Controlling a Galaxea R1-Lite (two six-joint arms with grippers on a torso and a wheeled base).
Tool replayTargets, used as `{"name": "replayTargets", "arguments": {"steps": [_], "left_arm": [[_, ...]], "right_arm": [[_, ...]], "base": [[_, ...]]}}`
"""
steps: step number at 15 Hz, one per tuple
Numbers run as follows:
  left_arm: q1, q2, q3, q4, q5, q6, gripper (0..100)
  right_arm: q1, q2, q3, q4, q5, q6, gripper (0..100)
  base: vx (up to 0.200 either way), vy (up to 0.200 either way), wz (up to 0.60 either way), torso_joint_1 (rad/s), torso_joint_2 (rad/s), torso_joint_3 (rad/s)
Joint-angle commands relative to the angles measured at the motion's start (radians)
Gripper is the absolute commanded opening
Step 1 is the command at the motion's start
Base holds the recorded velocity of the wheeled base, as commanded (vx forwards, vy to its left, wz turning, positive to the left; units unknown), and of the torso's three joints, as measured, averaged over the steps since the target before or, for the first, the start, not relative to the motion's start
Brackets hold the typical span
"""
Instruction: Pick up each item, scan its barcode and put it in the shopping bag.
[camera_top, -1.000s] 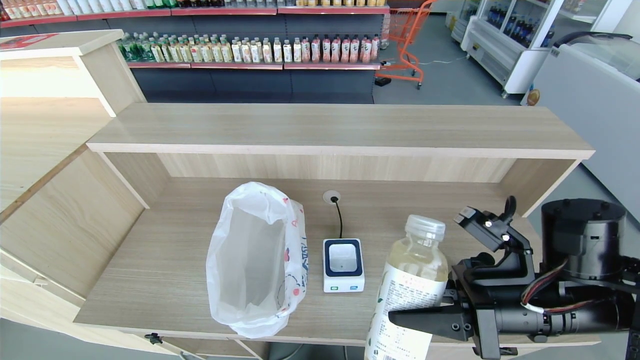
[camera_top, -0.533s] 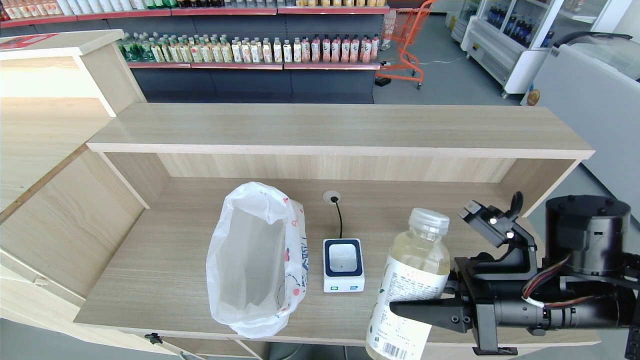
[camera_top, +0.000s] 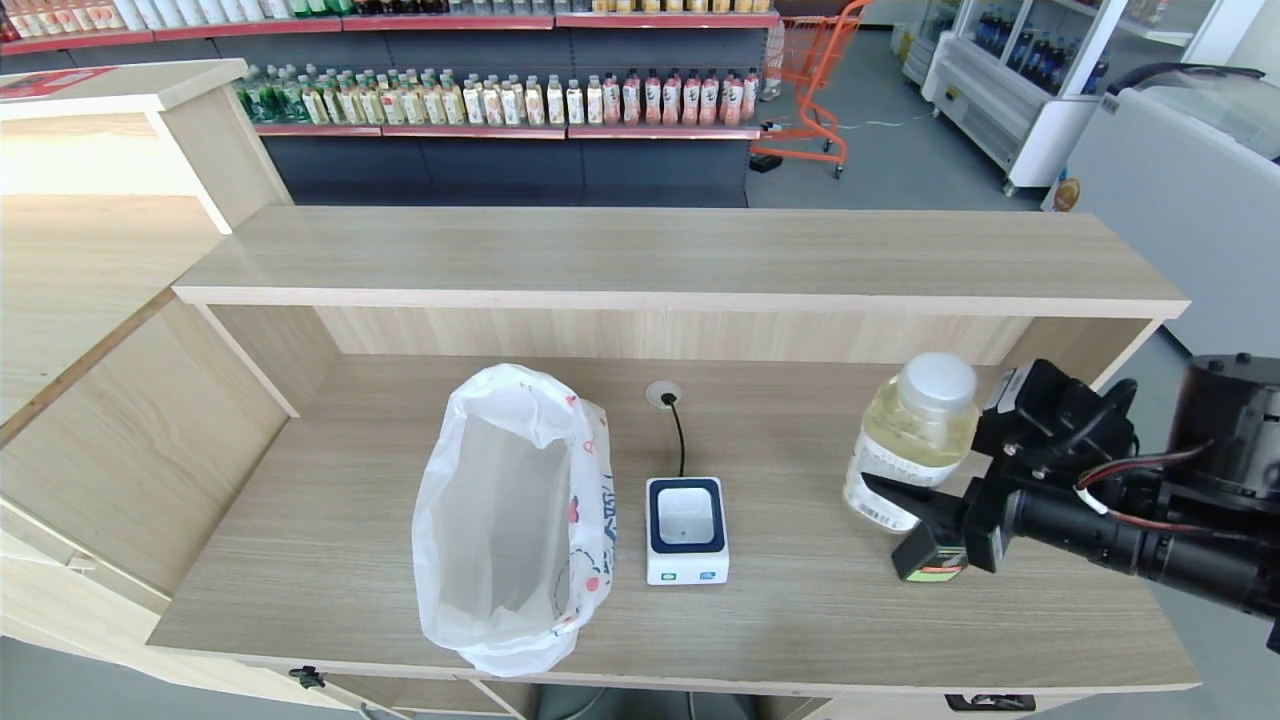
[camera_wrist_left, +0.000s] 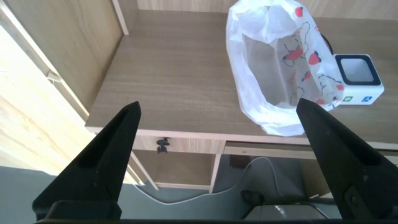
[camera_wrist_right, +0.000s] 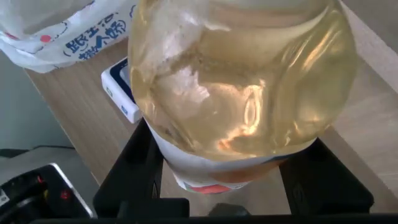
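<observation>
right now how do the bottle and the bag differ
The bottle is capped; the bag stands open. The bottle holds pale yellow liquid; the bag looks empty. The bottle is gripped, tilted, by the right gripper; the bag rests free on the counter. Both are partly see-through.

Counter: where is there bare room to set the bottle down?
The counter is bare between the bag and the left wall, and from the scanner rightward under the bottle. Crowded: the narrow gap between bag and scanner, with the cable behind.
</observation>
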Motion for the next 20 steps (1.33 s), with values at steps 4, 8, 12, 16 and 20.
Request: {"name": "replayTargets", "arguments": {"steps": [4, 8, 12, 16, 20], "left_arm": [[0.000, 0.000, 0.000, 0.000, 0.001, 0.000, 100], [0.000, 0.000, 0.000, 0.000, 0.001, 0.000, 100], [0.000, 0.000, 0.000, 0.000, 0.001, -0.006, 100], [0.000, 0.000, 0.000, 0.000, 0.002, -0.009, 100], [0.000, 0.000, 0.000, 0.000, 0.001, -0.002, 100]], "right_arm": [[-0.051, 0.011, 0.074, -0.166, -0.022, -0.185, 0], [-0.051, 0.003, 0.112, -0.180, -0.026, -0.214, 0], [-0.051, -0.006, 0.121, -0.180, -0.026, -0.214, 0], [-0.060, -0.003, 0.115, -0.180, -0.024, -0.199, 0], [-0.084, 0.017, 0.112, -0.180, -0.018, -0.179, 0]], "base": [[0.000, 0.000, 0.00, 0.000, 0.00, 0.000], [0.000, 0.000, 0.00, 0.000, 0.00, 0.000], [0.000, 0.100, 0.00, 0.000, 0.00, 0.001], [0.000, 0.200, 0.00, 0.008, 0.00, 0.002], [0.000, 0.100, 0.00, -0.001, 0.00, 0.001]]}}
